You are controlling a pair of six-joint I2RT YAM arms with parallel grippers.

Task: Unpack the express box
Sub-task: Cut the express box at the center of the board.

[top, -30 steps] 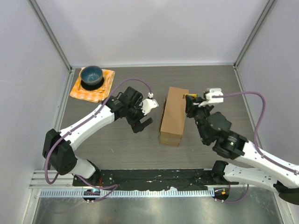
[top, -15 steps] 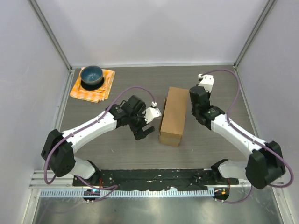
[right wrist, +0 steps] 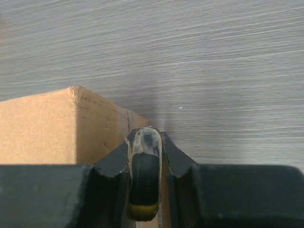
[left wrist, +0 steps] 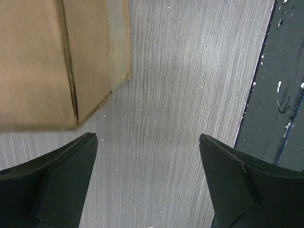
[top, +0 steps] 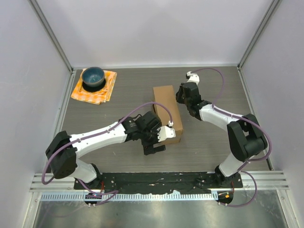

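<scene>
Express box (top: 167, 114): we see it lying slanted near the middle of the table (top: 118, 95), between the two arms.
Left jaws: we find them spread wide and empty, over the table just beside the box's near corner.
Right jaws: we see them clamped on a small dark object (right wrist: 144, 173) at the box's far right edge.
</scene>
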